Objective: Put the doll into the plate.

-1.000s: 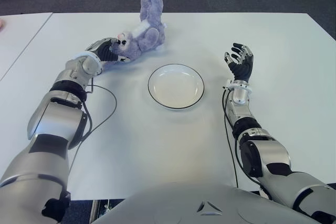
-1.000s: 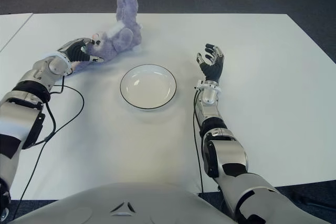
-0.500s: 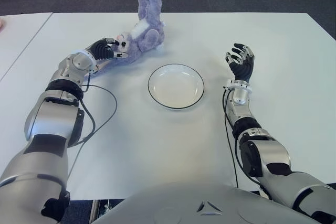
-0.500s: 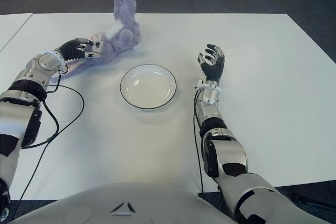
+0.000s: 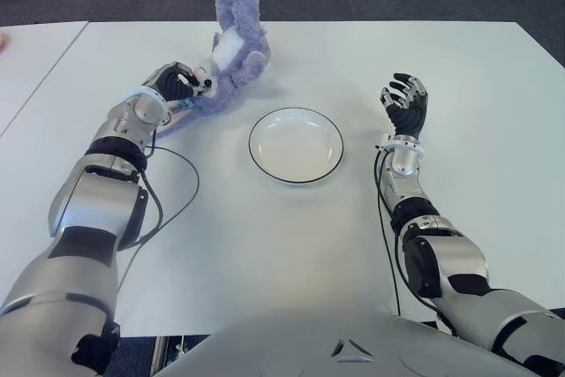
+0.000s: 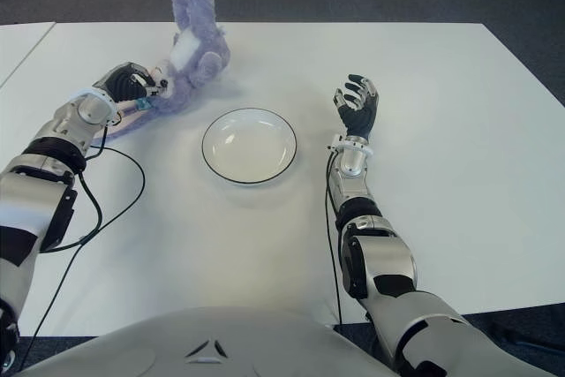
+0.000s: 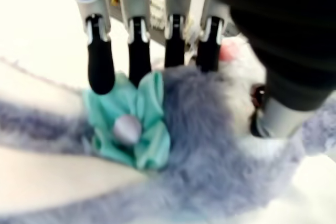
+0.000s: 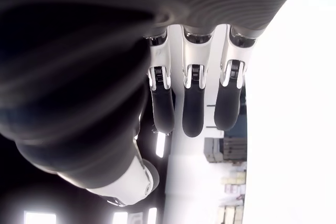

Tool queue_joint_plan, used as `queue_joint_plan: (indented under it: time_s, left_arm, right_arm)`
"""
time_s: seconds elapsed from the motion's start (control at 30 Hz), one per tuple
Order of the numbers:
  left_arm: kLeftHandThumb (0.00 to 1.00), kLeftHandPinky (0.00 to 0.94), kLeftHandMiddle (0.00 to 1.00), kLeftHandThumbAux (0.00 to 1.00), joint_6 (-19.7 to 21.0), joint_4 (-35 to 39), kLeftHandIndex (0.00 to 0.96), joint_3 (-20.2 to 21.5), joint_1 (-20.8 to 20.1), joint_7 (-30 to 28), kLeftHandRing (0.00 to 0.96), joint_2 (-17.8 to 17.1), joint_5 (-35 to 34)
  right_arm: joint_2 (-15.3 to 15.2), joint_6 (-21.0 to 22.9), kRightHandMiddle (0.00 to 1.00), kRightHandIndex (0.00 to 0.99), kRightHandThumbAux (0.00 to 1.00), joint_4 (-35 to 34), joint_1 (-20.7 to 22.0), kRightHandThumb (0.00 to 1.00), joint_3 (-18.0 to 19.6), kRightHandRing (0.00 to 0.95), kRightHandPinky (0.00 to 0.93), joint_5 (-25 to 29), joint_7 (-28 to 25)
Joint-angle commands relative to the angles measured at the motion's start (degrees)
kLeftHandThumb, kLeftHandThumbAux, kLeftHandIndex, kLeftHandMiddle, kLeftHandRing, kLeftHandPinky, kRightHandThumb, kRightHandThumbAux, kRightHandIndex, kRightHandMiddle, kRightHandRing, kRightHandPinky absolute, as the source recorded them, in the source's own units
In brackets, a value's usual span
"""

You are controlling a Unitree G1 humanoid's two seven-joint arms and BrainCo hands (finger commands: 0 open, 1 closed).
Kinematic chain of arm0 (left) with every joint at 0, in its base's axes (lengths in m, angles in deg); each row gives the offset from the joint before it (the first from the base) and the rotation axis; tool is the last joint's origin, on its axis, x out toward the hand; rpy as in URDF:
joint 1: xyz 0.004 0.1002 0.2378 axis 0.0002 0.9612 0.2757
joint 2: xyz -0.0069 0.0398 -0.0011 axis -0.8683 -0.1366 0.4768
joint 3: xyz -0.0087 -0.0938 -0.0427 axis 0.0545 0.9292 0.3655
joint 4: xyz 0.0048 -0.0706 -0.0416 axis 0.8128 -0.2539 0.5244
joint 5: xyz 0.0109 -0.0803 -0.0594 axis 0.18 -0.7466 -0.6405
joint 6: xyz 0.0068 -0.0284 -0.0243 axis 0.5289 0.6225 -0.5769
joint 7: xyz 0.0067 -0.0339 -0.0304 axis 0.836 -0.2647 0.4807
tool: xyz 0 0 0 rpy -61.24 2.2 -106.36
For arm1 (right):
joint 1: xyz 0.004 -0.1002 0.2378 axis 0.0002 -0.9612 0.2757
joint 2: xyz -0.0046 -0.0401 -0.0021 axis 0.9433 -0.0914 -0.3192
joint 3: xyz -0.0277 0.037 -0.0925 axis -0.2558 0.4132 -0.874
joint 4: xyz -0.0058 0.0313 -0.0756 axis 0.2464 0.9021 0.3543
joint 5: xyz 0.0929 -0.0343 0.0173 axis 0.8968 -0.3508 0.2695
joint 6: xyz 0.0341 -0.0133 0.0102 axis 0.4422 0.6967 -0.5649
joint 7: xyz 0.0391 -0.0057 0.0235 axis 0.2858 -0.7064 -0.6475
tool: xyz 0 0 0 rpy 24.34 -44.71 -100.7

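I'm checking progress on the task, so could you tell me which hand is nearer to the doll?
Left. The left hand grips the doll at its head; the right hand shows open beyond the plate, right of it.

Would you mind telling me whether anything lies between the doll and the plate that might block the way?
Nothing visible does. The left hand grips the doll by its head, beyond and left of the empty plate; only bare table separates them. The right hand is held up to the right of the plate, holding nothing.
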Motion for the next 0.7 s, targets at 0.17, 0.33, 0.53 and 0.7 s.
queue_joint_plan:
  time_s: [0.17, 0.33, 0.53, 0.7]
  left_arm:
    - [0.695, 0.518, 0.553, 0.676, 9.2, -5.0, 0.450, -8.7, 10.1, 9.1, 0.555, 6.2, 8.8]
    - [0.719, 0.485, 0.519, 0.679, 11.3, -5.2, 0.444, -10.1, 10.5, 11.4, 0.524, 6.7, 9.5]
    - [0.724, 0.422, 0.463, 0.679, 12.9, -5.4, 0.441, -11.7, 10.7, 13.5, 0.445, 7.3, 10.4]
    - [0.723, 0.403, 0.429, 0.679, 14.1, -5.3, 0.438, -13.0, 10.7, 16.5, 0.403, 7.8, 11.7]
  right_arm:
    - [6.2, 1.5, 0.274, 0.309, 0.908, 12.7, -18.6, 0.493, -0.5, 0.283, 0.319, -0.8, -0.7]
    - [6.1, 1.5, 0.270, 0.307, 0.906, 12.6, -18.7, 0.506, -0.4, 0.278, 0.313, -0.6, -1.0]
    - [6.1, 1.6, 0.263, 0.299, 0.907, 12.6, -19.0, 0.505, -0.6, 0.275, 0.318, -0.4, -1.4]
    - [6.1, 1.6, 0.263, 0.298, 0.911, 12.5, -19.1, 0.501, -0.5, 0.273, 0.311, -0.3, -1.3]
